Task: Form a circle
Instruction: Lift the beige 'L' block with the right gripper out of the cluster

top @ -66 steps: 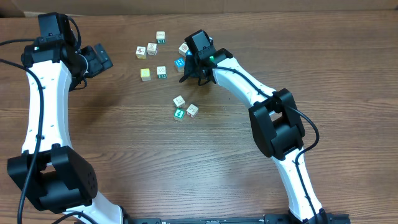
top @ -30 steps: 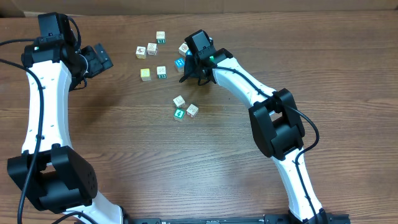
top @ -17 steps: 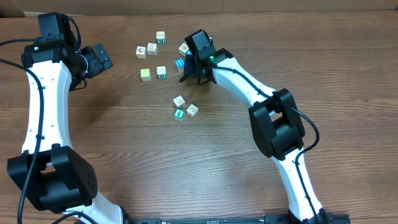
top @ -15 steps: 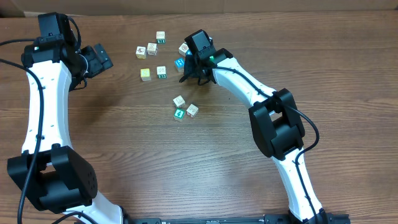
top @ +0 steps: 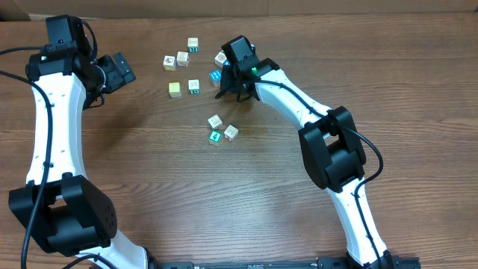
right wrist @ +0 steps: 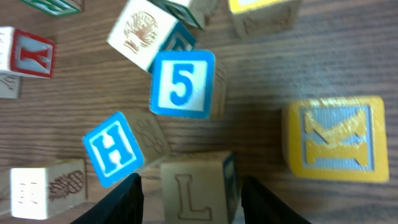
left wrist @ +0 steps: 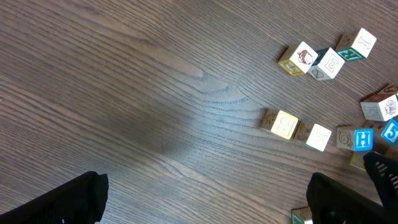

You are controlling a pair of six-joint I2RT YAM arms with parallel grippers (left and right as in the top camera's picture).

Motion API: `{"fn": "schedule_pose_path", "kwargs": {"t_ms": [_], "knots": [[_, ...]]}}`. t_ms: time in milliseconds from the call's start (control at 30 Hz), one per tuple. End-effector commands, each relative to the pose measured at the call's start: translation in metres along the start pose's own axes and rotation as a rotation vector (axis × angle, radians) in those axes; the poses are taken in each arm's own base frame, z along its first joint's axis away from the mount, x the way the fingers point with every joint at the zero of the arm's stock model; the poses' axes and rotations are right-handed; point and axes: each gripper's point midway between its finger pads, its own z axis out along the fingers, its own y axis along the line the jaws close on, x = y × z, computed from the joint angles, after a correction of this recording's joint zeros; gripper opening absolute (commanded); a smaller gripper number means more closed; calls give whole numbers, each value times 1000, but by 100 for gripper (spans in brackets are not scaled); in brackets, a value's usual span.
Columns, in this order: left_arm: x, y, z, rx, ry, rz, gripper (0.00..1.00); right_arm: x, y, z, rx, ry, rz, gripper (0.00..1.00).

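Note:
The circle is a tight little cluster of white-faced cubes and one teal-faced cube at mid-table. My right gripper hangs over a loose bunch of cubes above it. In the right wrist view the right gripper is open, straddling a plain wooden L cube with a gap on each side. A blue H cube, a blue 5 cube and a yellow K cube lie just beyond. My left gripper is open and empty at far left, seen again as the left gripper over bare wood.
More loose cubes lie at the back: a white one, a pair, a yellow one and a teal-marked one. A red Y cube sits at the left of the right wrist view.

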Motion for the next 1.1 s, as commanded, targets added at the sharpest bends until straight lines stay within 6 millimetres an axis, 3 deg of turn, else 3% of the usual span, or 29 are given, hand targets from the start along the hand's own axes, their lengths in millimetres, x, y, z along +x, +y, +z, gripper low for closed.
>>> {"fn": "schedule_pose_path", "kwargs": {"t_ms": [0,167,367,733,1067], "knots": [[2,-3,3,3,6,0,100,2,-1,5,3,0,-2,48],[2,-3,3,3,6,0,99,-2,1,6,-4,-17,-63,40],[2,-3,3,3,6,0,99,-1,0,3,0,-10,-88,20],[2,-3,3,3,6,0,99,-26,17,-49,-36,-68,-87,18],[2,-3,3,3,7,0,100,7,-1,-49,39,67,-99,19]]}}
